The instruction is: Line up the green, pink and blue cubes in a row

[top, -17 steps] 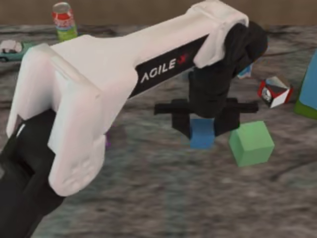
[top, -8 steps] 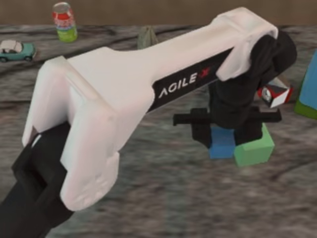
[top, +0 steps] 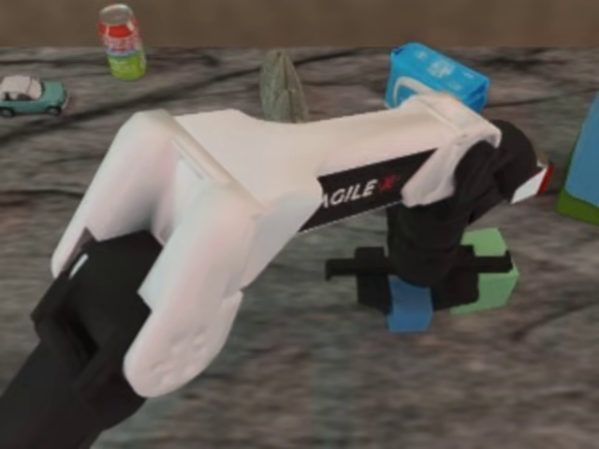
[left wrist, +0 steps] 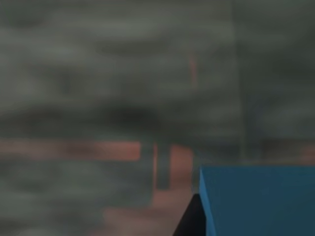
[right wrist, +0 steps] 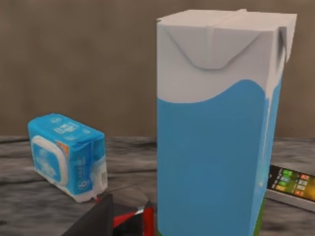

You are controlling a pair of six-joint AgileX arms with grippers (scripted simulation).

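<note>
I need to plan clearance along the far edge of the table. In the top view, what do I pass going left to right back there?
Toy car → soda can → grey cone-shaped object → blue-and-white packet → blue carton at the right edge. The red, white and black box is left out, mostly hidden behind the left arm.

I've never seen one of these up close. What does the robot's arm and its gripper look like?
The left arm is a chunky white shell with rounded edges and a black strip reading AGILE in white, followed by a red mark. Its lower segment and wrist are black. The left gripper is black, with a flat crossbar and two blocky fingers. No cables show.
</note>
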